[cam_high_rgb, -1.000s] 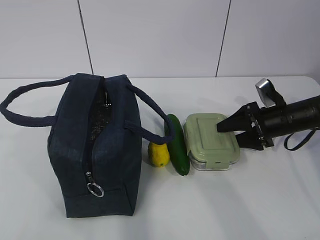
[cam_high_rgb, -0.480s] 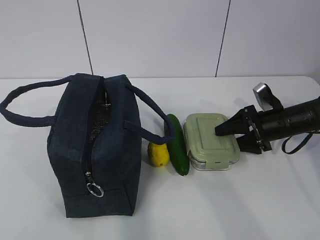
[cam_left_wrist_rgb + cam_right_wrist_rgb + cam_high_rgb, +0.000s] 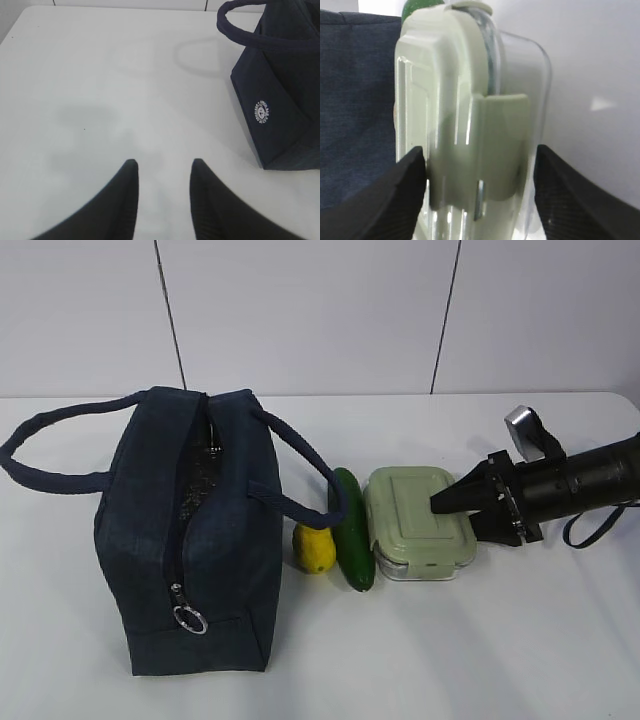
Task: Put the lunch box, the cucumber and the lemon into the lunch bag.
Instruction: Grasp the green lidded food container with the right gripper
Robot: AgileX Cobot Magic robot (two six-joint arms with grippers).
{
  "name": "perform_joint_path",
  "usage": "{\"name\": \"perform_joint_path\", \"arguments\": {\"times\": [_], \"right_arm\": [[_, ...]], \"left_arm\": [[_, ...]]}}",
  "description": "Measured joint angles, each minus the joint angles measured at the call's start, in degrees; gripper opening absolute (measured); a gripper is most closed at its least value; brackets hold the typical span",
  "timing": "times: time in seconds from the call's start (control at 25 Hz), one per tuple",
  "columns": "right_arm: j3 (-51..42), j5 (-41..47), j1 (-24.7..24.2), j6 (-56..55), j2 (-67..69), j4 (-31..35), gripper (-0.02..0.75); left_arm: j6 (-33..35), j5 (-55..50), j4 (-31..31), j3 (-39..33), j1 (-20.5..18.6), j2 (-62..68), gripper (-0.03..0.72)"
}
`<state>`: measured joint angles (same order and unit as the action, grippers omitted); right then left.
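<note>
Right end effector parted, left end effector parted

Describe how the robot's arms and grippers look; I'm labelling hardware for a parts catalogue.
The right gripper has matte black, wedge-shaped fingers tapering to points, on a black cylindrical arm with a silver-grey camera block on top and a looping black cable beneath. The left gripper shows two black pointed fingers with fine ribbed inner faces. No markings are visible.

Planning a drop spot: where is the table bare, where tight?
Bare: table in front of the lunch box and right gripper; also left of the lunch bag, around the left gripper. Crowded: lemon and cucumber, packed between bag and box.
</note>
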<state>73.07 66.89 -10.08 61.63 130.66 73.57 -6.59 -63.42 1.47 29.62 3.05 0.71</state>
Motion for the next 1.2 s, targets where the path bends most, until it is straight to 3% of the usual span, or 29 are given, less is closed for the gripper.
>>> {"name": "perform_joint_path", "arguments": {"times": [0.44,0.72,1.2], "right_arm": [[0.0,0.0,0.0,-0.6,0.0,-0.1,0.48],[0.2,0.3,0.0,-0.8,0.0,-0.1,0.404],[0.2,0.4,0.0,-1.1,0.0,0.0,0.393]], "left_arm": [[0.0,0.0,0.0,0.0,0.0,0.0,0.253],[0.0,0.0,0.0,0.0,0.0,0.0,0.253],[0.0,0.0,0.0,0.0,0.0,0.0,0.253]]}}
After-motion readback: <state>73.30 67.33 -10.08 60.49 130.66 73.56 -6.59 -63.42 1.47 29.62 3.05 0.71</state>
